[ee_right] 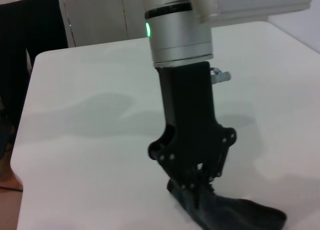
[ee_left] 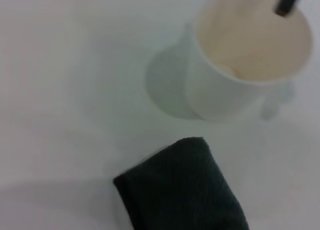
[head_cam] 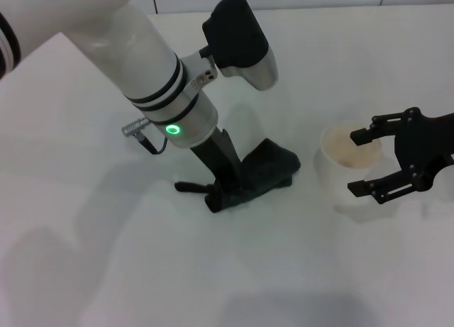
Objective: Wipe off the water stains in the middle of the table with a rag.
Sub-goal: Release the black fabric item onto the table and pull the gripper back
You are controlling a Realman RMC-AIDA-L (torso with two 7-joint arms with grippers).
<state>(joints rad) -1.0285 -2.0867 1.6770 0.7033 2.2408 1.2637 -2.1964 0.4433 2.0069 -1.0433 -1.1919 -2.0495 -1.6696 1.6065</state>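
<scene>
The dark green-black rag (head_cam: 273, 164) lies bunched on the white table (head_cam: 106, 256) near the middle. My left gripper (head_cam: 227, 194) comes down from the upper left and is shut on the rag's near end, pressing it to the tabletop. The rag also shows in the left wrist view (ee_left: 185, 190) and the right wrist view (ee_right: 240, 212), where the left gripper (ee_right: 195, 187) stands on it. No orange-amber stain shows in any view. My right gripper (head_cam: 352, 164) is open at the right, its fingers over the right side of a cup.
A translucent white cup (head_cam: 337, 167) stands right of the rag, a short gap away; it also shows in the left wrist view (ee_left: 225, 90) with pale liquid inside. The table's back edge runs along the wall.
</scene>
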